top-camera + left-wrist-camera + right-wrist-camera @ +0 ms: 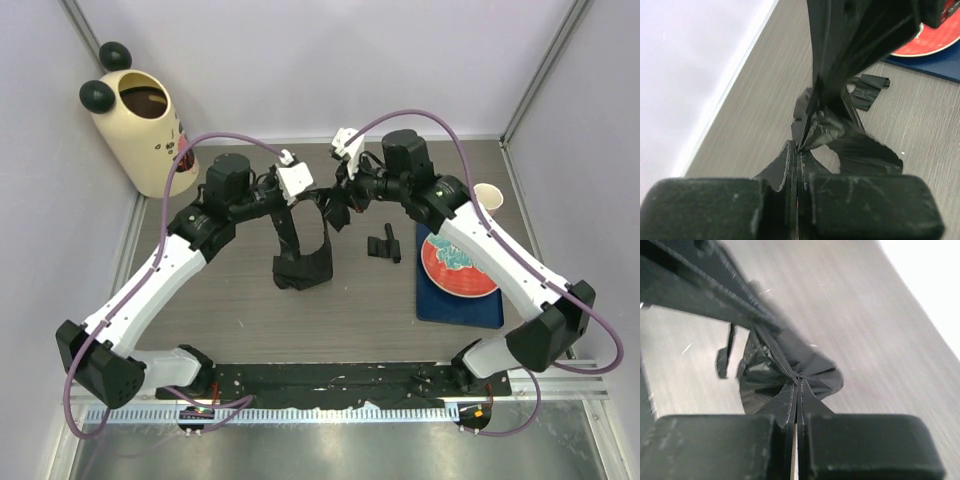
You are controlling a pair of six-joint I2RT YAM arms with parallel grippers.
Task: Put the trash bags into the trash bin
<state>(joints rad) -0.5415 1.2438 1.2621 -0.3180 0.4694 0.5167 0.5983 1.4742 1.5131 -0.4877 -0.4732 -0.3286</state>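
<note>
**Top view.** One trash bag (pixel 303 250) is at mid-bench, pinched along its upper edge by the left claw (pixel 308 196) and the right claw (pixel 343 195), which stand close together. It hangs from them with its long axis roughly vertical. Its lower end hangs above the bench (pixel 240 300) and points toward the near edge. The trash bin (pixel 140 120) stands upright at the far-left corner, mouth up, well apart from the bag. A second bag (pixel 385 245), folded, lies to the right.

Judgement: the bag is gripped and already lifted off the bench. The next move calls for opening the left claw while the right keeps hold, then bringing the bag over the bin's rim and feeding the lower end in first.

**Left wrist.** The claw is pressed together on black film, with the right claw just ahead on the same sheet.

**Right wrist.** The picture is blurred, but this claw is likewise pinching gathered film.
</note>
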